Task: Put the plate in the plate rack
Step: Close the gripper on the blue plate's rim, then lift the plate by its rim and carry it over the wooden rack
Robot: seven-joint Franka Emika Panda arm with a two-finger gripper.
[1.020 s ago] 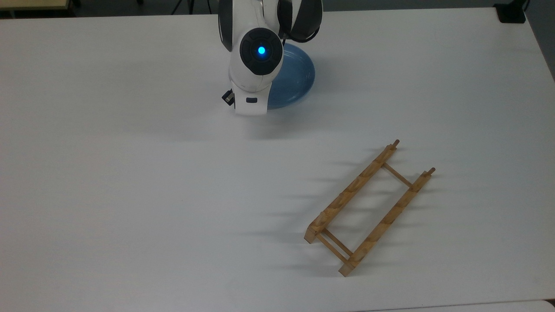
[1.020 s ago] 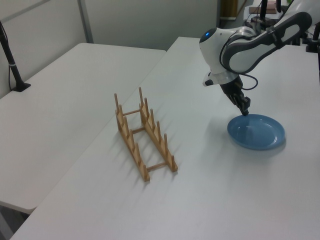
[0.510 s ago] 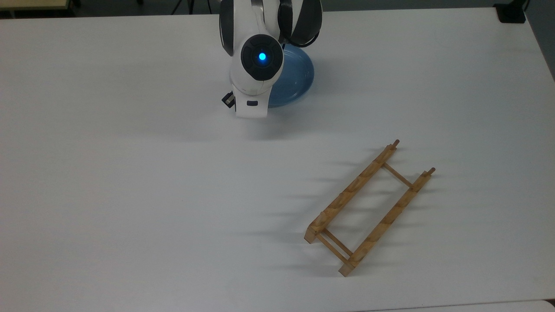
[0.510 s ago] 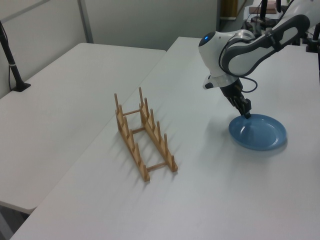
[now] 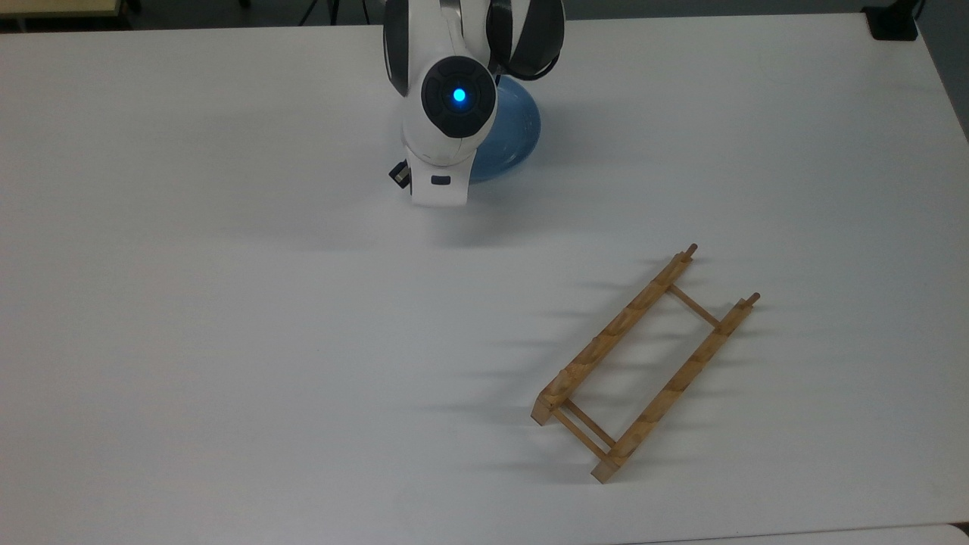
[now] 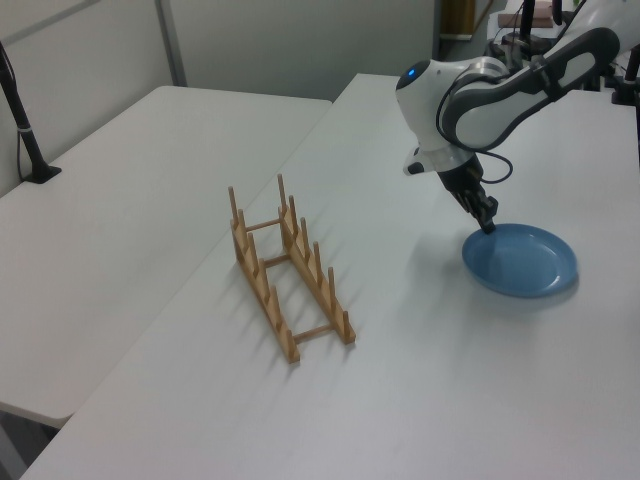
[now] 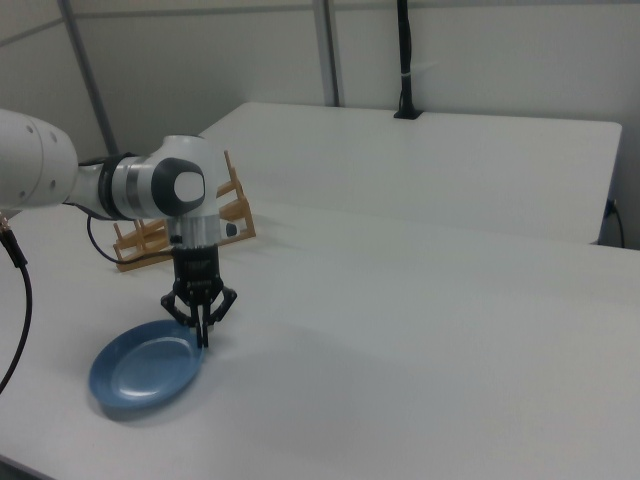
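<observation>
End effector (image 7: 203,322) down at plate (image 7: 145,371) rim, fingers pinched on far edge, looks like gripping plate. Plate flat on worktop (image 5: 227,303), low under arm. Rack (image 6: 288,266) well apart toward left view's left, long axis running diagonally away; empty, awaiting plate on edge.

Light-blue plate (image 6: 522,262) flat on table, right side up; wooden plate rack (image 6: 286,265) upright, well apart.
</observation>
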